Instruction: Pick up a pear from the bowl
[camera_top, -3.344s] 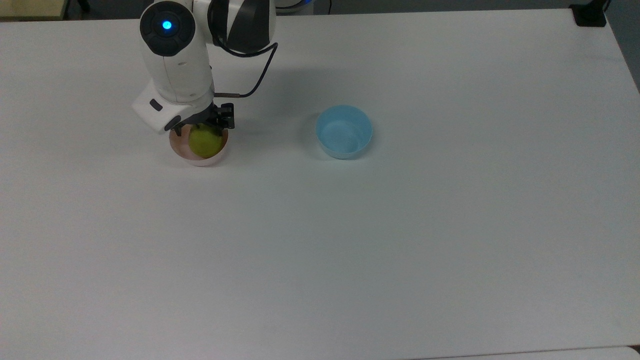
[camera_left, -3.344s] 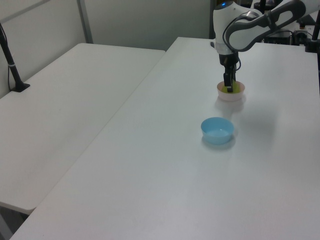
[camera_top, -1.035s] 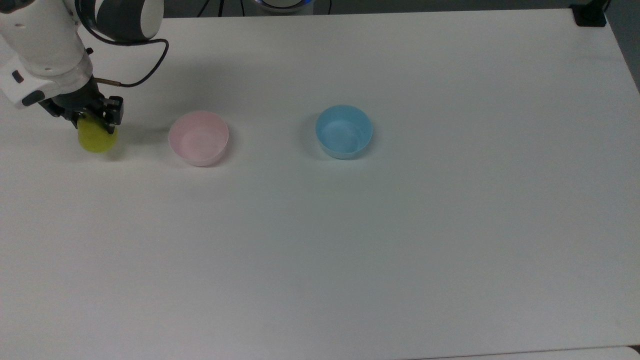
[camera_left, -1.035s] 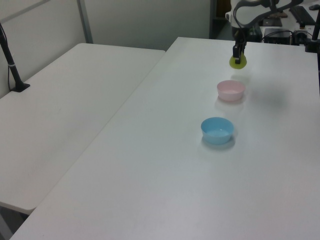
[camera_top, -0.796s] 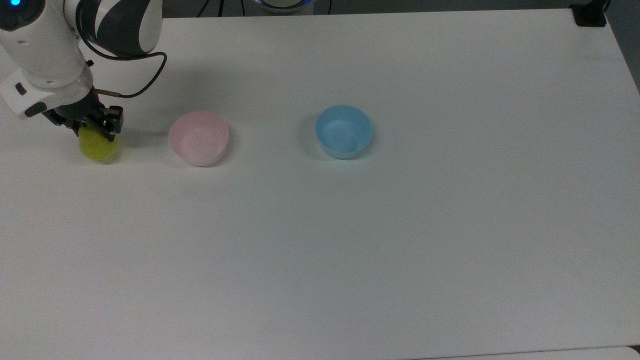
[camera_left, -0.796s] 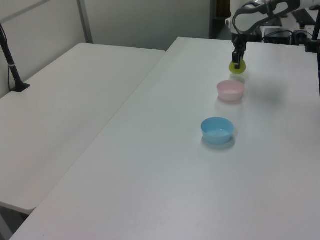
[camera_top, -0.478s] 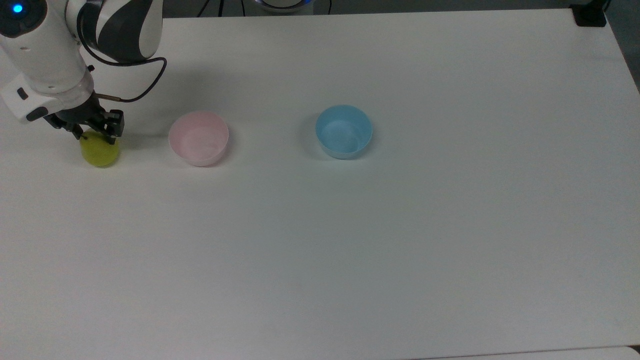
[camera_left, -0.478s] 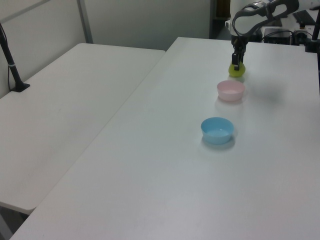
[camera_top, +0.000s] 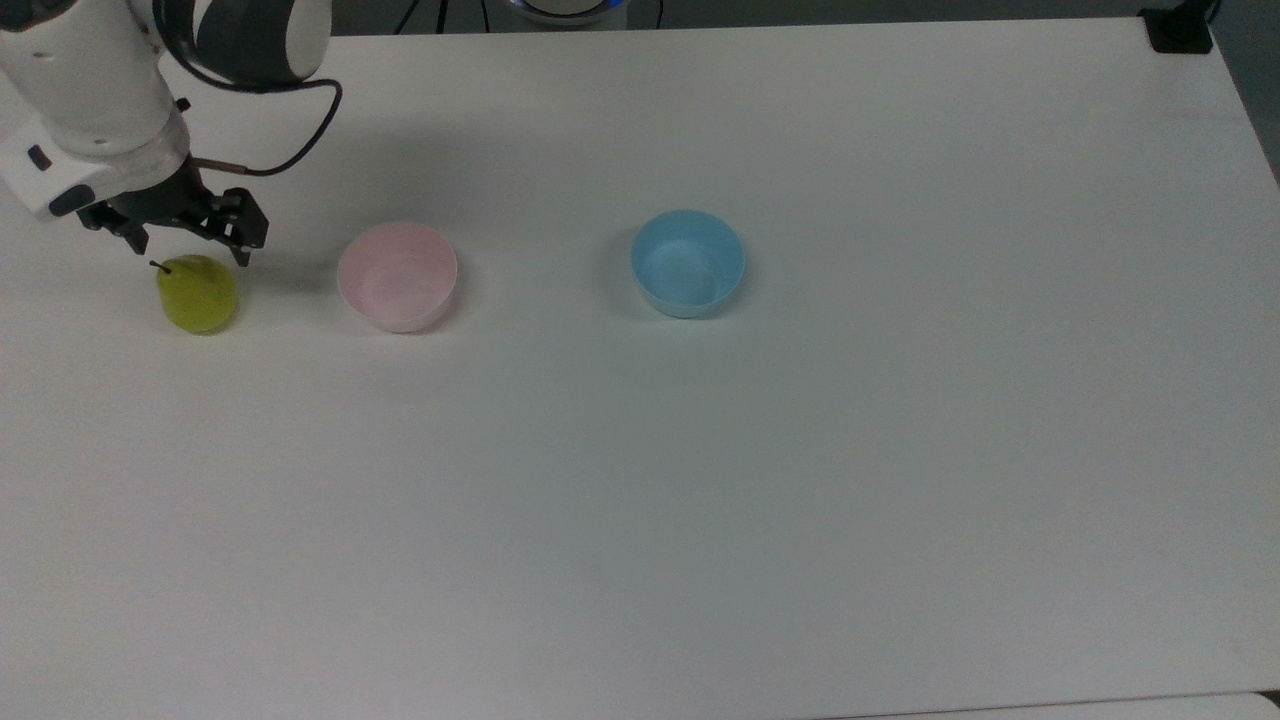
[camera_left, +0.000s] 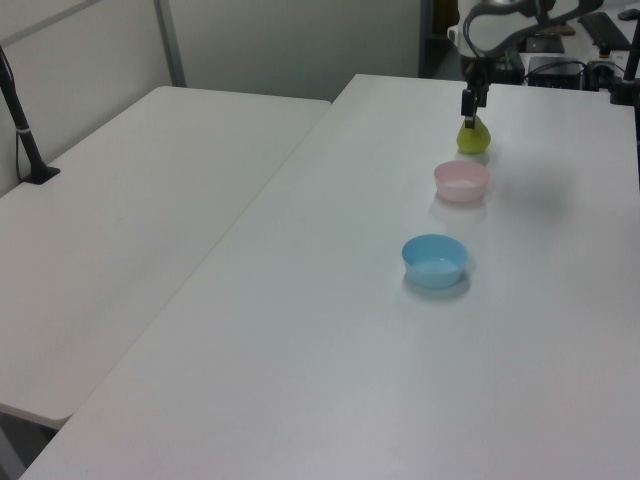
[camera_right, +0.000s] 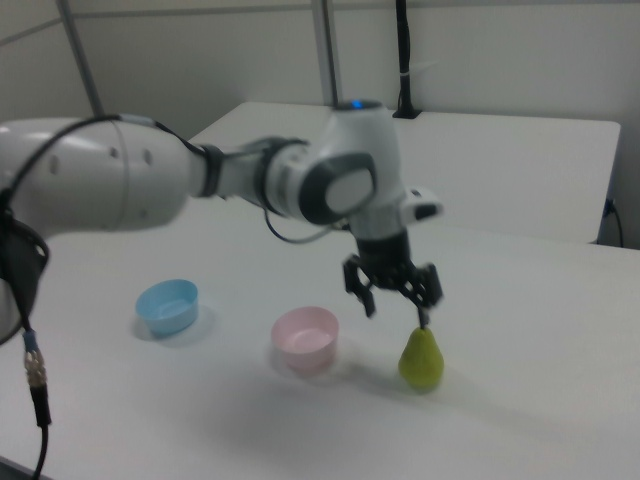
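Small yellow-green pear with a dark stem (camera_right: 421, 358) stands upright on the white worktop (camera_top: 700, 480), outside both bowls. In the right view it sits just right of the small round pale pink plastic bowl (camera_right: 306, 338), not touching; bowl holds nothing. Light blue plastic bowl of the same size (camera_right: 167, 305) is further along the right view's left, well apart. Black two-finger pincer (camera_right: 393, 292) hangs just above the pear, fingers spread, gripping nothing, clear of the fruit. White arm (camera_right: 120, 185) extends to the right view's left.
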